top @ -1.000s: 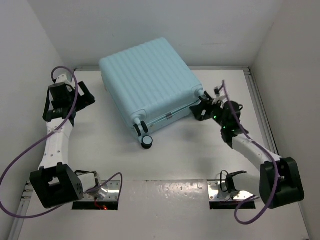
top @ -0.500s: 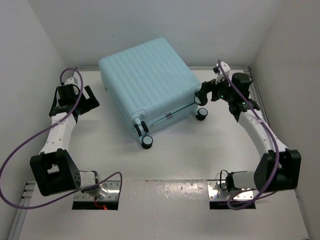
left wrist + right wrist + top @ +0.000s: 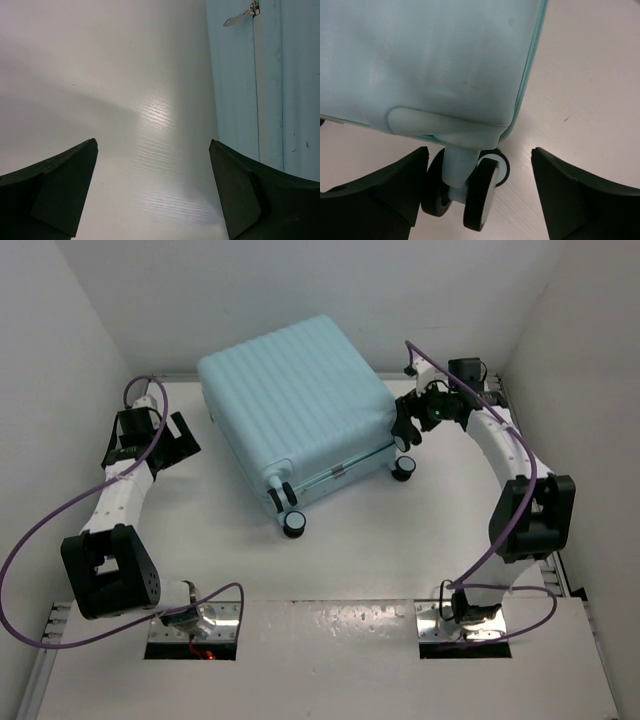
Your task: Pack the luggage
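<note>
The luggage lies flat and shut on the table, toward the back wall, ribbed shell up, wheeled end facing near-right; nothing packed is visible, and w/ the lid down the lining can't be seen. L gripper sits low just beside the case's left side, fingers wide apart w/ only bare tabletop btwn them; its wrist view shows the smooth side wall and a metal zip pull at top right, so it's prob. parked there to work the zip or brace that side, though that's a guess. R gripper is at the opposite corner, fingers apart and straddling the corner caster wheel; the left finger looks v. close to the tyre, contact can't be told, and nothing is clamped. That spot prob. serves to steady or nudge the case by its corner. A second wheel sticks out at the near corner, apart from both arms. Task looks early: case needs opening first. Writing: none legible; no brand, logo or label on shell, wheels or zip pull, and the pull is too small to read.
</note>
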Robot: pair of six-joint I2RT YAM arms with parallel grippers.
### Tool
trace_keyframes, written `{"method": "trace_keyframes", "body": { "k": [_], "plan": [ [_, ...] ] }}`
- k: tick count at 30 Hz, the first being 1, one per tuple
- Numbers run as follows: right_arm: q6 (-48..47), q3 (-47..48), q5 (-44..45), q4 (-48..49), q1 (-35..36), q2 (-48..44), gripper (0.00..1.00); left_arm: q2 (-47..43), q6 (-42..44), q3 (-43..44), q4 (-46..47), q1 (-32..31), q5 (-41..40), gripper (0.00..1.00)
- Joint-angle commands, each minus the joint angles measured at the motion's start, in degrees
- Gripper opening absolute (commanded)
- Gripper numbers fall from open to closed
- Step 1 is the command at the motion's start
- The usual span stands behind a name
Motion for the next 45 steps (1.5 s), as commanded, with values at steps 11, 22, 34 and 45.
{"method": "trace_keyframes", "body": {
  "k": [11,22,34,45],
  "plan": [
    [-9.3,9.3,-2.7,-13.3,-0.3,7.2,0.36,0.2,-0.9,2.3,2.3,0.2,0.7,0.99],
    [-6.3,8.9,-0.5,-2.0,-0.4,-0.9,0.00,0.2,-2.0,0.1,3.3,0.2,1.3,0.99],
    [-8.3,12.6,3.9,-0.2,1.3,-3.0,0.00,1.3,-2.0,0.6,3.3,0.2,1.3,0.99],
    [-9.6,7.5,7.7,1.1,0.5,-2.1,0.44,0.6,-2.0,0.6,3.9,-1.4,1.2,0.99]
  ]
}}
